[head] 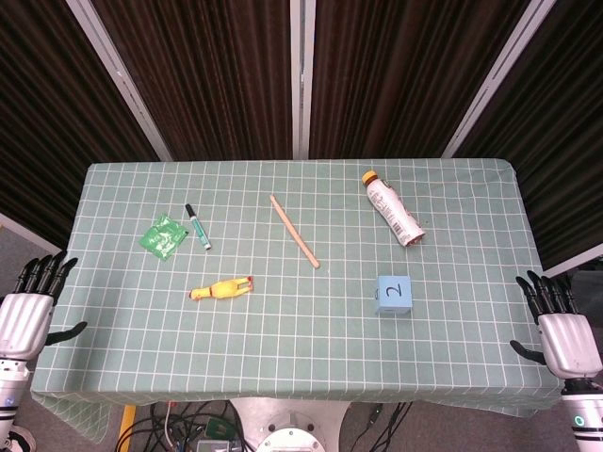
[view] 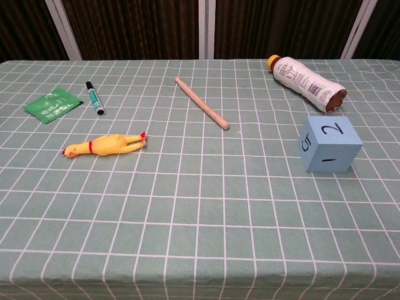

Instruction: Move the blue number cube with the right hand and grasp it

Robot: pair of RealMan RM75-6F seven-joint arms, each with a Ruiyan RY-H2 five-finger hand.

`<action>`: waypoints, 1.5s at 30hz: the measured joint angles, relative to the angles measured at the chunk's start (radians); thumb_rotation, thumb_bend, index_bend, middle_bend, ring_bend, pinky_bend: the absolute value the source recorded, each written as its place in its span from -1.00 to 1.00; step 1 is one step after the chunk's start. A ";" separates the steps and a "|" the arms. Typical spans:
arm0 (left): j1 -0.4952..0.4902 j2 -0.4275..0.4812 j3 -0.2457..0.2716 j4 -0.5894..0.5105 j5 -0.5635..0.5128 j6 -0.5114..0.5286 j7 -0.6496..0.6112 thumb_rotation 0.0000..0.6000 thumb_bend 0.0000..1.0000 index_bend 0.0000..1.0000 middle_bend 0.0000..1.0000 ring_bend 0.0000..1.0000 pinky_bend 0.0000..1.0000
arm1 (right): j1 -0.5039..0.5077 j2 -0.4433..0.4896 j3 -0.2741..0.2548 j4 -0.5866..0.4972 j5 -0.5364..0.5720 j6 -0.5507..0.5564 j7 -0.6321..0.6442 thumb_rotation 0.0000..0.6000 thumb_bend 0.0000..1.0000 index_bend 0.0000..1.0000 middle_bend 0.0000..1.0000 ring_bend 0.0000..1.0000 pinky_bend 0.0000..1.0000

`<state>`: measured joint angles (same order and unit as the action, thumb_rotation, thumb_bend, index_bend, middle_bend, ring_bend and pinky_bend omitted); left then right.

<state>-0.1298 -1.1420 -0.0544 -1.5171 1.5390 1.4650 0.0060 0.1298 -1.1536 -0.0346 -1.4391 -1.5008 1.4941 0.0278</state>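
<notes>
The blue number cube (head: pixel 393 294) sits on the green checked table (head: pixel 283 330), right of centre, with a "2" on its top face. In the chest view the cube (view: pixel 330 145) also shows a "5" and a "1" on its sides. My right hand (head: pixel 558 325) hovers off the table's right edge, well to the right of the cube, fingers spread and holding nothing. My left hand (head: pixel 30 309) hangs off the left edge, fingers apart and empty. Neither hand appears in the chest view.
A lying bottle (head: pixel 393 208) rests behind the cube. A wooden stick (head: pixel 294 231) lies mid-table, a rubber chicken (head: pixel 221 289) to its front left. A marker (head: pixel 198 227) and a green packet (head: pixel 163 235) lie at the left.
</notes>
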 measured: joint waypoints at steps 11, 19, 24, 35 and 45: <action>-0.002 0.008 0.009 -0.019 -0.010 -0.013 0.001 1.00 -0.89 -0.88 -1.00 -1.00 -1.00 | -0.002 0.002 0.014 -0.010 -0.033 -0.009 0.017 1.00 0.21 -1.00 -1.00 -1.00 -1.00; -0.002 0.008 0.018 -0.015 -0.007 -0.016 -0.013 1.00 -0.89 -0.88 -1.00 -1.00 -1.00 | 0.000 -0.002 0.040 -0.044 -0.003 -0.023 -0.074 1.00 1.00 -1.00 0.03 -0.01 0.09; -0.004 -0.008 0.021 0.002 -0.016 -0.027 -0.032 1.00 -0.89 -0.88 -1.00 -1.00 -1.00 | 0.010 0.014 0.044 -0.075 -0.001 -0.054 -0.109 1.00 1.00 -1.00 0.65 0.49 0.43; -0.018 -0.005 0.024 0.013 -0.015 -0.047 -0.047 1.00 -0.89 -0.88 -1.00 -1.00 -1.00 | 0.099 0.152 0.034 -0.246 0.030 -0.294 -0.096 1.00 1.00 -1.00 0.90 0.68 0.48; -0.016 -0.017 0.034 0.054 -0.036 -0.072 -0.078 1.00 -0.89 -0.88 -1.00 -1.00 -1.00 | 0.316 0.234 0.057 -0.361 0.264 -0.721 -0.127 1.00 1.00 -1.00 0.90 0.68 0.48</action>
<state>-0.1456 -1.1593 -0.0206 -1.4628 1.5034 1.3928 -0.0723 0.4455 -0.9197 0.0225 -1.8005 -1.2369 0.7734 -0.0993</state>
